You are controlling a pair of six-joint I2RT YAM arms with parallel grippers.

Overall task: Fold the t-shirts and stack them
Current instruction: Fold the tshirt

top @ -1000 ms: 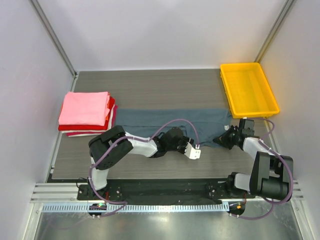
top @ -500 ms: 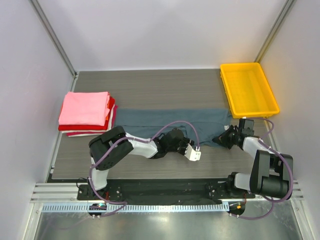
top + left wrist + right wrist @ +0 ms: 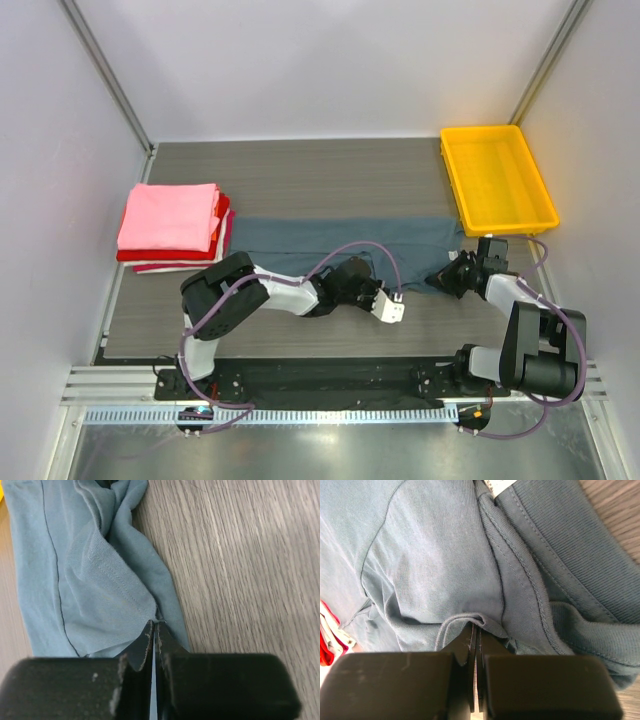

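The slate blue-grey t-shirt [image 3: 330,238] lies spread in a long strip across the middle of the table. My left gripper [image 3: 372,288] is low at its near edge, shut on the hem [image 3: 125,605], with a thin strip of cloth between its jaws. My right gripper [image 3: 447,278] is at the shirt's right end, shut on a raised fold [image 3: 470,620] beside the ribbed collar [image 3: 555,555]. A stack of folded t-shirts stands at the left, with the pink one [image 3: 170,215] on top, a red one [image 3: 222,215] under it, then a white one, and a crimson one at the bottom.
A yellow plastic tray [image 3: 545,205] stands at the back right, close to the shirt's right end. Grey wood-grain tabletop [image 3: 300,170] runs behind the shirt. Grey walls close in on both sides. A metal rail [image 3: 320,380] crosses the near edge.
My left gripper has shut on the shirt's hem. My right arm has not moved.
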